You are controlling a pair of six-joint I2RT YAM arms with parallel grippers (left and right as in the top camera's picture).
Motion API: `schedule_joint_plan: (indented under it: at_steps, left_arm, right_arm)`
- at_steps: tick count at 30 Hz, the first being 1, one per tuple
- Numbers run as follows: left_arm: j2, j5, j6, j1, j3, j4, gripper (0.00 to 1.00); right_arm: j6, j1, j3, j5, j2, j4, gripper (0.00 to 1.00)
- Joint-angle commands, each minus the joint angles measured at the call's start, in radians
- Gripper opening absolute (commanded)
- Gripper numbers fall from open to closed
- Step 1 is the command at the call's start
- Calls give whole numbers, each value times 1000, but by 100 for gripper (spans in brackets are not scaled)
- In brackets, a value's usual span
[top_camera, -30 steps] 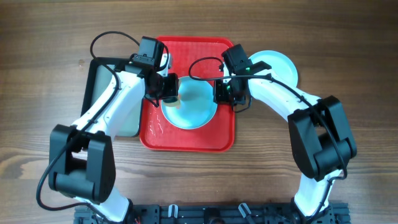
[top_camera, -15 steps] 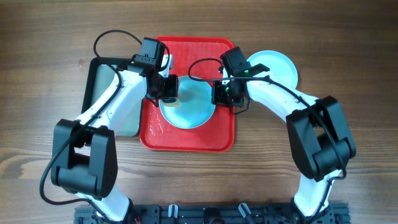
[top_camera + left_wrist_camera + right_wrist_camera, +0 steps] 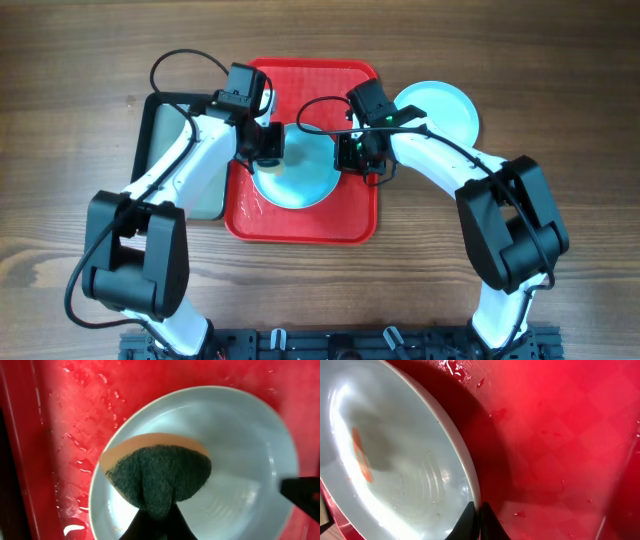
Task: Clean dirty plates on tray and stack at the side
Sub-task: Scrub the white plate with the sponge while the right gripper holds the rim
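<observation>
The surface is brown wood with a plain grain, and it fills the overhead view to every edge. A black rail runs along the near side where both arms are mounted. The red tray lies in the middle of the surface, wet, with water drops beaded on its floor. The black-rimmed grey tray sits touching its left side.

A teal plate lies on the red tray. To the right of that tray, on the bare wood, sits a stack of plates with a pale teal one on top.

The left gripper is clamped on a sponge, dark green on its face and orange at the back. The sponge is held just above the teal plate near its left edge. The right gripper has its fingers drawn together on the right rim of the same plate, pinching it. An orange-red streak shows on the plate's inner face in the right wrist view.

Compared with a second ago, the right arm has shifted a little to the left, toward the middle of the red tray. The teal plate sits slightly further left with it. The left gripper has stayed at nearly the same spot over the plate's left edge, and the stack has not moved.
</observation>
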Motion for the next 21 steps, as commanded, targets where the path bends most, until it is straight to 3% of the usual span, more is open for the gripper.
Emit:
schedule_joint_plan:
  at_steps: [1, 15, 17, 19, 21]
  left_arm:
    - [9, -78, 18, -3, -44, 27, 4]
    - [10, -79, -89, -3, -115, 129, 4]
    - [10, -78, -90, -3, -131, 154, 4]
    - [10, -76, -91, -3, -135, 166, 4]
    - [10, -74, -102, -3, -135, 169, 4]
  right_arm:
    - [11, 3, -6, -19, 19, 6, 4]
    - [0, 3, -6, -18, 19, 8, 4]
    - [-1, 3, -6, -18, 19, 8, 10]
    - [-1, 3, -6, -18, 19, 8, 22]
    - [-1, 3, -6, -6, 19, 8, 26]
